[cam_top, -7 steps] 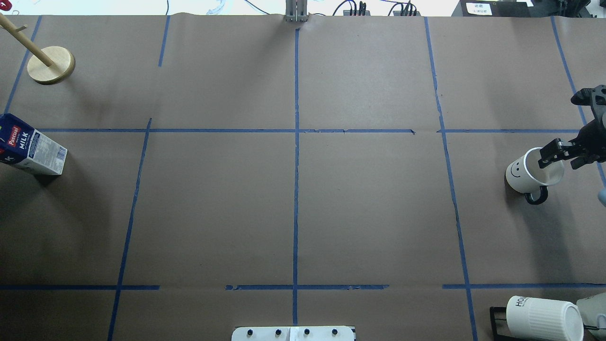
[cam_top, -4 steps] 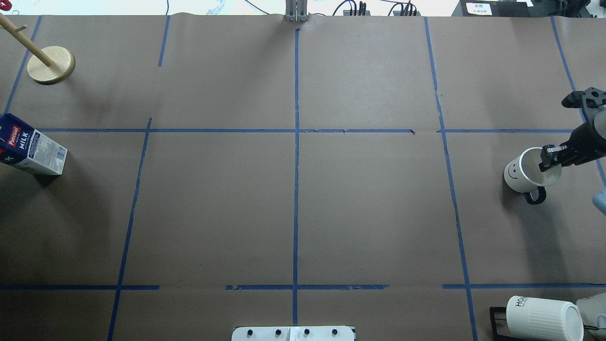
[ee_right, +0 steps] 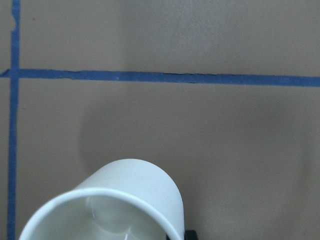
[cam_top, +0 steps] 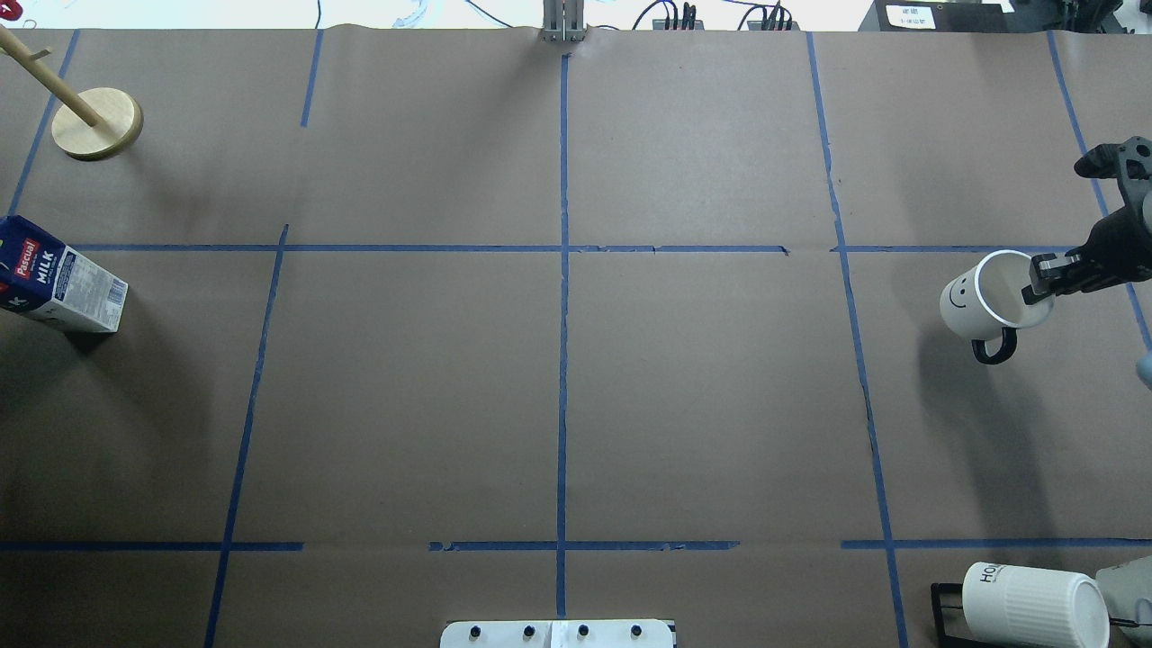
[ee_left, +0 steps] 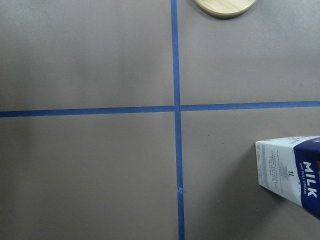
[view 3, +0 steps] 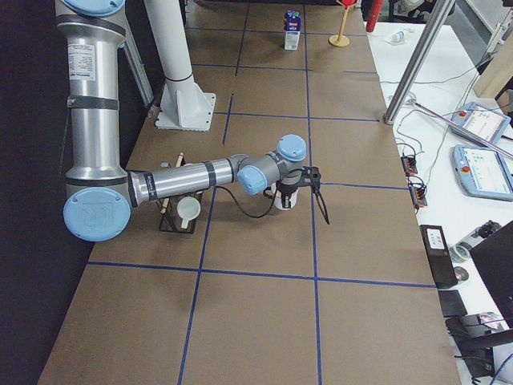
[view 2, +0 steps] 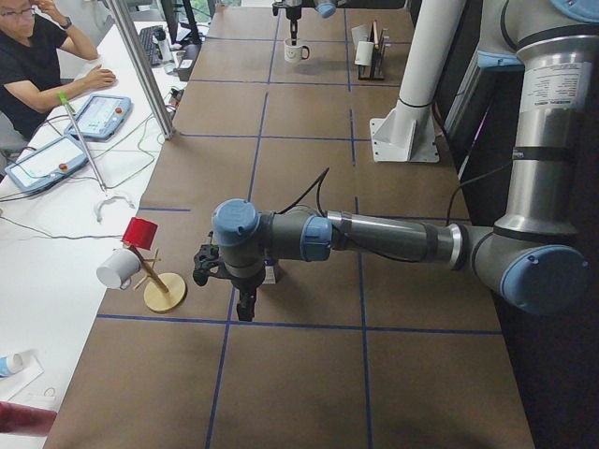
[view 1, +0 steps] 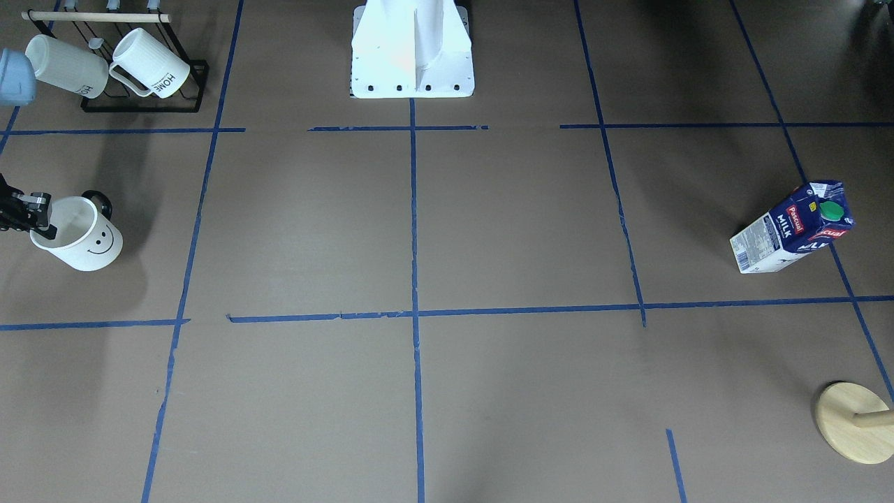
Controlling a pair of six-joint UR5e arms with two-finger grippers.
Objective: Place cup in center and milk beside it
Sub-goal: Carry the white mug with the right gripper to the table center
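The cup (cam_top: 976, 301), white with a black smiley and a black handle, is at the table's right side and also shows in the front view (view 1: 80, 243). My right gripper (cam_top: 1037, 290) is shut on its rim and holds it tilted, seemingly just off the paper. The right wrist view shows the cup's rim (ee_right: 107, 205), inside and outer wall. The milk (cam_top: 58, 283) stands at the far left edge, also in the left wrist view (ee_left: 295, 170). My left gripper (view 2: 245, 304) hangs near the milk; I cannot tell if it is open. The center (cam_top: 563, 248) is bare tape.
A black rack with ribbed HOME mugs (cam_top: 1026, 603) stands at the near right corner. A wooden mug tree (cam_top: 97, 123) stands at the far left. The robot's base plate (cam_top: 558, 634) is at the near edge. An operator (view 2: 37, 56) sits beyond the far side.
My right gripper closed on the cup's rim, then moved it away from the robot and a little to the left. The milk has not moved.
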